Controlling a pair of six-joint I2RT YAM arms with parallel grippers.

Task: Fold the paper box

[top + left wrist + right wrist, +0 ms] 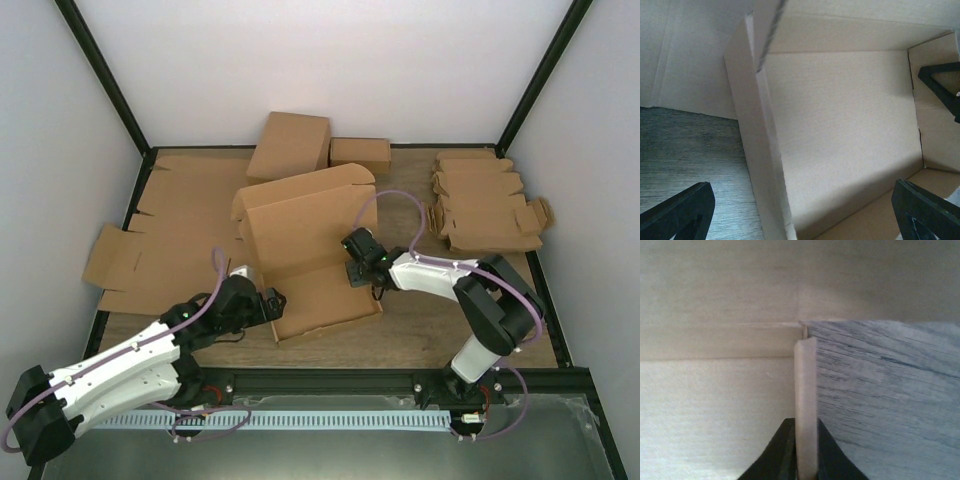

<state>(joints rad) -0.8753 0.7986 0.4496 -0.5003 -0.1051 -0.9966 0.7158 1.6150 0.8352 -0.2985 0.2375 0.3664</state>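
Right tool (pixel 806 440) pinches paper box (pixel 325 300) wall; left tool (pixel 802 200) wide open astride opposite wall.

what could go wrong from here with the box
The right tool pinches only the thin side wall of the box; a hard pull could crease or tear it.
The left tool is open around the opposite wall, so nothing pins the box and it may slide.
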